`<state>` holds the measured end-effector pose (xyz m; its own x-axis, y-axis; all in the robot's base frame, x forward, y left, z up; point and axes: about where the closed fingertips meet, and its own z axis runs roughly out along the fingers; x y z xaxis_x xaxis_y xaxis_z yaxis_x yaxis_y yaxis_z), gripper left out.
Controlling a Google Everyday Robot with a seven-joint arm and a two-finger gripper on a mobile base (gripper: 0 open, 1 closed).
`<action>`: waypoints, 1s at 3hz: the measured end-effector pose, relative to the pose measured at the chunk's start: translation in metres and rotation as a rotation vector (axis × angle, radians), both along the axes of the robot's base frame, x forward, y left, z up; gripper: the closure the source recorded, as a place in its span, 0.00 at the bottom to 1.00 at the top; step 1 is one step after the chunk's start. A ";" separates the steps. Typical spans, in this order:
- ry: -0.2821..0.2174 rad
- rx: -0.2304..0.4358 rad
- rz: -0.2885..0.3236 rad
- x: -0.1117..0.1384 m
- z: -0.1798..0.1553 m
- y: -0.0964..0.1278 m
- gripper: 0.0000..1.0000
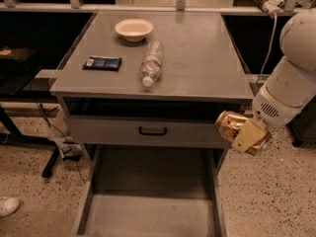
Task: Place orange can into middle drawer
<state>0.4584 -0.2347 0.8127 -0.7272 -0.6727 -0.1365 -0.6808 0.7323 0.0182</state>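
Note:
The orange can [228,124], dented and shiny gold-orange, is held in my gripper [244,134] off the cabinet's front right corner, below the top's level and beside the closed drawer front. A tan finger [251,135] lies across the can. The gripper is shut on the can. The middle drawer [148,209] is pulled out below, a wide shallow grey tray with a bare floor, to the lower left of the can. The white arm [291,78] reaches in from the right.
On the cabinet top [197,58] lie a clear water bottle [151,62], a white bowl [134,28] and a dark blue packet [102,62]. A grey drawer front with a black handle [152,131] is closed above the open drawer. Speckled floor [266,196] lies to the right.

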 end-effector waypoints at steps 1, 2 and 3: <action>0.023 0.002 0.016 -0.015 -0.013 0.008 1.00; 0.066 0.036 0.056 -0.049 -0.042 0.038 1.00; 0.158 0.064 0.115 -0.085 -0.090 0.074 1.00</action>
<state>0.3739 -0.1612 0.7224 -0.6618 -0.7463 -0.0716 -0.7449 0.6438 0.1752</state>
